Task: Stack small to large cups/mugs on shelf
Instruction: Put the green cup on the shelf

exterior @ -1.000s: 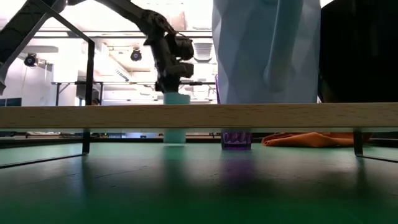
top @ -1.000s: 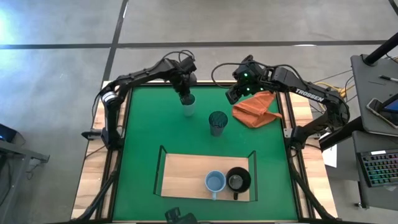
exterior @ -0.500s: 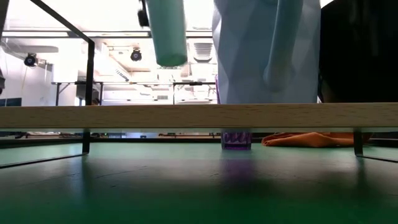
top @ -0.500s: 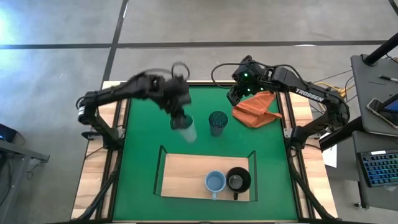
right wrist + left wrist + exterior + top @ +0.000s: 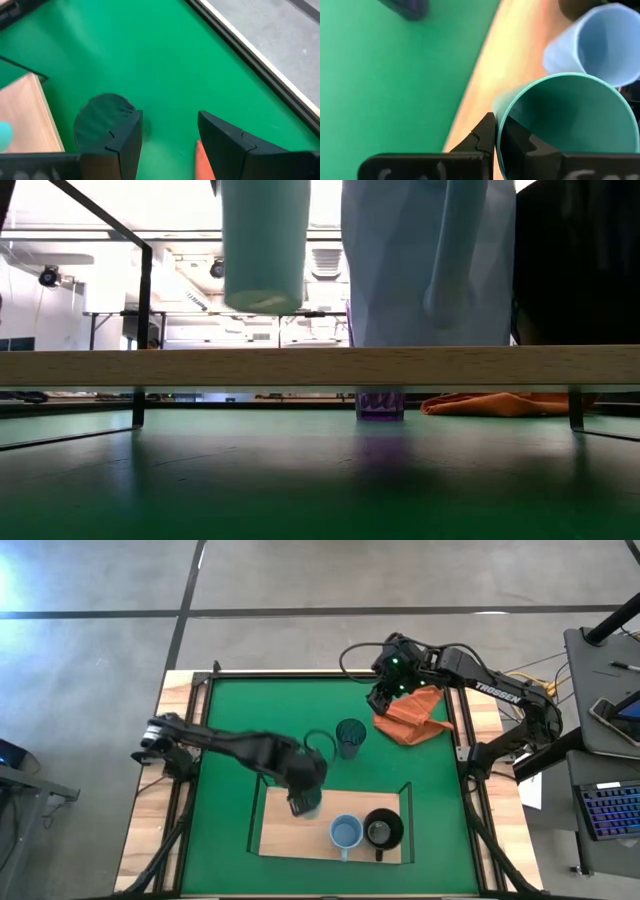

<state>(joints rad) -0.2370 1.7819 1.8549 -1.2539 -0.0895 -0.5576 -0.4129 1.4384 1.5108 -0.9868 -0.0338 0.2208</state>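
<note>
Hovering above the shelf, the left gripper is pinched on the rim of the pale teal cup, just beside the light blue mug and black mug. Purple tumbler stands on the mat behind. Right gripper, jaws apart and empty, waits by the orange cloth. Low view crops the cup's top.

A: The high view looks straight down on the whole table and both arms. The low one?

B: It sits at table height, close under the shelf edge, facing the room behind.

A: And the wrist views?

B: Each looks forward past its own end effector, very near (left over shelf and pale teal cup, right over the green mat). All views share the shelf.
</note>
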